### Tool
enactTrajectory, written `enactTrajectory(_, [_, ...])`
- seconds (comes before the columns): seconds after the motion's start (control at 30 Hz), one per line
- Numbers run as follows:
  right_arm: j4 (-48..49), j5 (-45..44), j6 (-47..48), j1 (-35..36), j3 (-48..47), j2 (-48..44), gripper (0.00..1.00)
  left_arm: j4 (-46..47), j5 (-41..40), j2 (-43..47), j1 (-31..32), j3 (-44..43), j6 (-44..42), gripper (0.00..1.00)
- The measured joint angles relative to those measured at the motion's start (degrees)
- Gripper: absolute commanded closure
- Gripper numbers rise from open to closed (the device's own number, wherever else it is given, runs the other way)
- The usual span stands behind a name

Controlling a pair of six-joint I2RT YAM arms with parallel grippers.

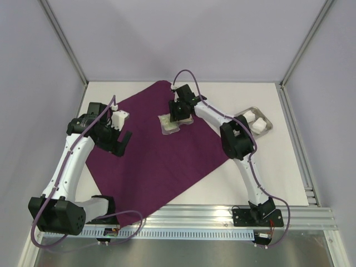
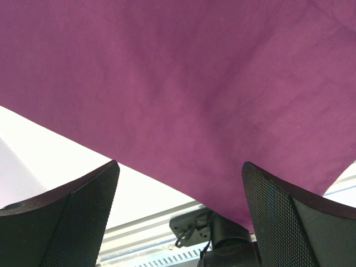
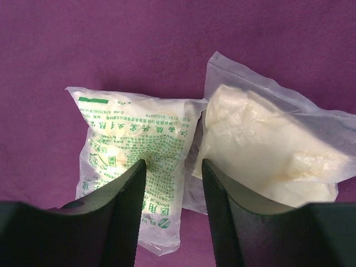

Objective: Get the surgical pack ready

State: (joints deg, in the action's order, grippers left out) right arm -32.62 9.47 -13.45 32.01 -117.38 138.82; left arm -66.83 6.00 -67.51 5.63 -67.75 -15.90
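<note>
A deep-purple cloth (image 1: 161,161) lies spread flat on the white table. On its far part rest two packets side by side: one printed in green (image 3: 133,139) and a clear one with white contents (image 3: 267,150). My right gripper (image 3: 173,183) hovers just over them (image 1: 168,123), jaws partly apart, the green-printed packet's right edge showing in the gap between the fingers. My left gripper (image 2: 181,167) hangs wide open above the cloth's left part (image 1: 121,143) with nothing between its fingers. A small steel tray (image 1: 269,127) at the right holds white gauze squares (image 1: 257,123).
The cloth's near-left edge (image 2: 139,167) runs diagonally over the white table (image 2: 44,144). An aluminium rail (image 1: 222,214) lines the near edge, with both arm bases on it. Grey walls and frame posts (image 1: 67,44) enclose the table's back and sides.
</note>
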Motion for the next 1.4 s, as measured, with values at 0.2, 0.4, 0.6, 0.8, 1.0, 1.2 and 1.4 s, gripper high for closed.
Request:
enactTrajectory(0.2, [0.4,-0.5,0.1,1.2,0.4,0.0,0.67,0.0,0.3,0.0,0.0,0.0,0.0,0.00])
enactTrajectory(0.4, [3.6,-0.3,-0.4,3.1,2.6,-0.2,0.99,0.0,0.5,0.0,0.0,0.0,0.0,0.00])
enactTrajectory(0.6, [4.2,0.3,-1.3,3.2,4.1,-1.4,1.00,0.0,0.6,0.0,0.0,0.0,0.0,0.00])
enactTrajectory(0.8, [5.2,2.0,-2.4,3.0,13.7,-10.0,1.00,0.0,0.6,0.0,0.0,0.0,0.0,0.00])
enactTrajectory(1.0, [16.6,2.9,-11.6,-0.1,33.8,-30.8,0.99,0.0,1.0,0.0,0.0,0.0,-0.1,0.00])
enactTrajectory(1.2, [28.0,-5.0,-26.5,-12.5,53.1,-49.5,0.99,0.0,1.2,0.5,0.0,0.0,-0.1,0.00])
enactTrajectory(1.4, [31.3,-13.4,-38.2,-22.8,69.4,-52.7,0.99,0.0,1.5,1.9,0.0,0.0,-0.1,0.00])
